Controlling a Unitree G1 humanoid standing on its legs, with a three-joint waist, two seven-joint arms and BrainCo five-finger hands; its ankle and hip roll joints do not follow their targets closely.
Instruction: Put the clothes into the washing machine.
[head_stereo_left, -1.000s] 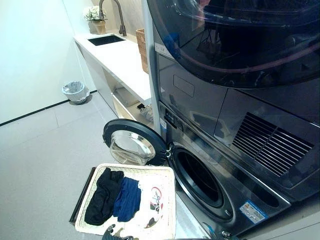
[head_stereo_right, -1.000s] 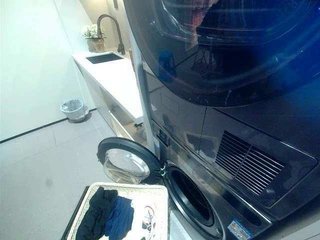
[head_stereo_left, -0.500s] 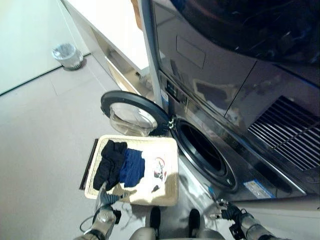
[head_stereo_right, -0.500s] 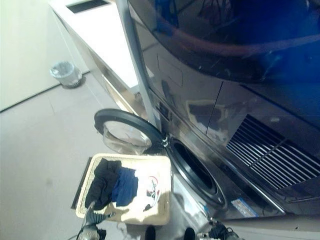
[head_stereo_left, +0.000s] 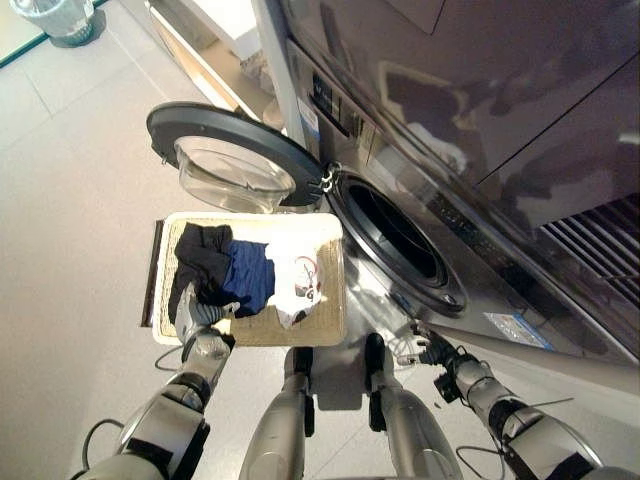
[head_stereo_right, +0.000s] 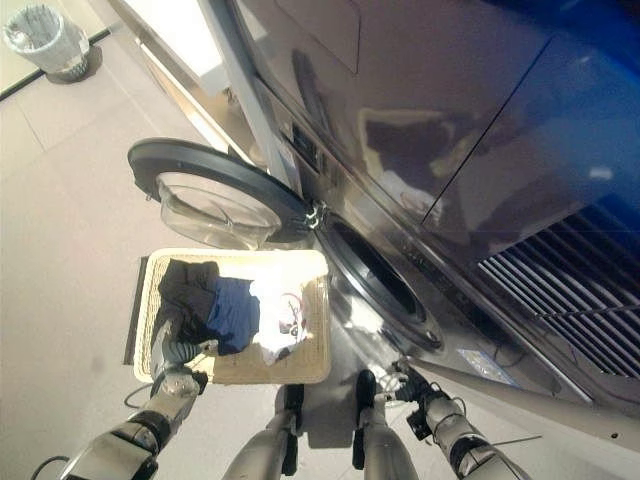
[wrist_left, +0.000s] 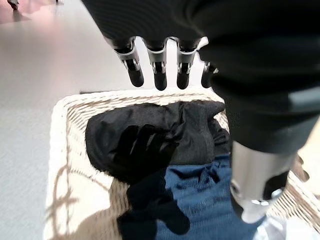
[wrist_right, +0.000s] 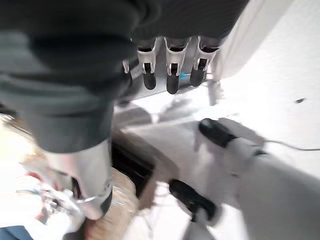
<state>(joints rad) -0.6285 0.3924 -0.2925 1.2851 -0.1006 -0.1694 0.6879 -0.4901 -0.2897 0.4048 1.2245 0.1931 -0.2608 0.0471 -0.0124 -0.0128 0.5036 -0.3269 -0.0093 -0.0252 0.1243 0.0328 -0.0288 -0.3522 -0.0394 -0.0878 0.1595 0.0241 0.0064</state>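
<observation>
No lettering can be made out from here. A small label (head_stereo_left: 515, 330) sits low on the washing machine (head_stereo_left: 470, 200) front, and its print is too fine to read.

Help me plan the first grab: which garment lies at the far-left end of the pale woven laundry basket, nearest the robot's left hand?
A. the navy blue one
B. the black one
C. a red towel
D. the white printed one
B: the black garment fills the pale woven laundry basket's left end, just beyond the open left hand; the navy blue garment and white printed garment lie further right.
</observation>
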